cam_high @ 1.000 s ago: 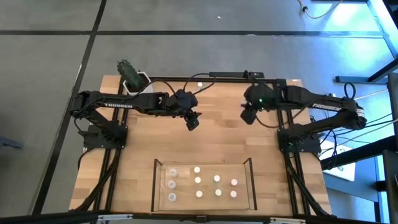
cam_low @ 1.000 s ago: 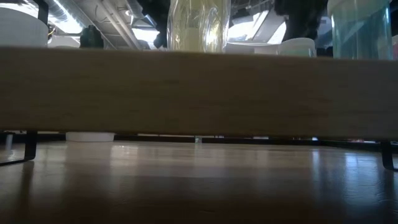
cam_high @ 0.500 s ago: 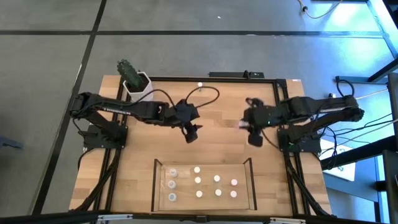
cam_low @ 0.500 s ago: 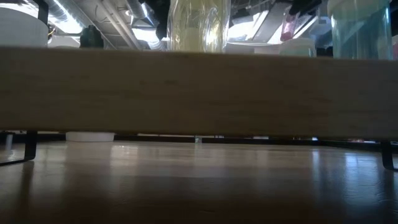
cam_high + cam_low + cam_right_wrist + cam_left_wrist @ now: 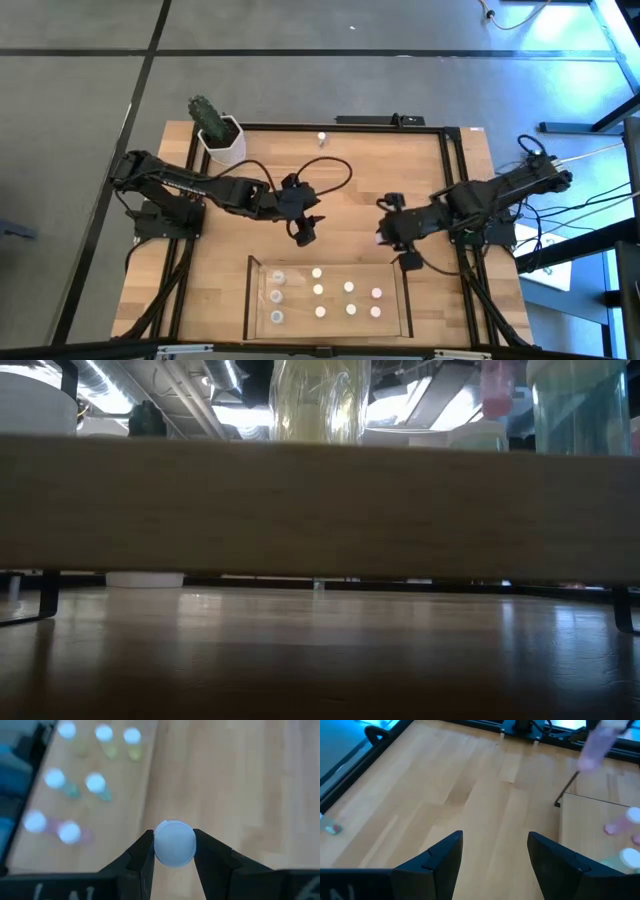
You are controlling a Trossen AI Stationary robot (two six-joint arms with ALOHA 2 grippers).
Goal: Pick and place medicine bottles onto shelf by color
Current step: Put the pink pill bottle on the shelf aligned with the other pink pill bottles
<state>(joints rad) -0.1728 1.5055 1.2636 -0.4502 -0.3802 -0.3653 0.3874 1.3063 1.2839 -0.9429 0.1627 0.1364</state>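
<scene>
Bottle (image 5: 174, 843), pale-capped, is clamped in the right gripper (image 5: 385, 233), just short of the shelf (image 5: 404, 300), where ten bottles stand sorted. Left gripper (image 5: 306, 231) hangs open, empty. Farthest off, one bottle (image 5: 322, 137) waits.

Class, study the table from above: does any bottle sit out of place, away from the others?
Yes. One medicine bottle stands alone at the table's far edge, well apart from the bottles gathered in the shelf. The right hand holds a white-capped bottle; nothing looks spilled or tipped.
</scene>
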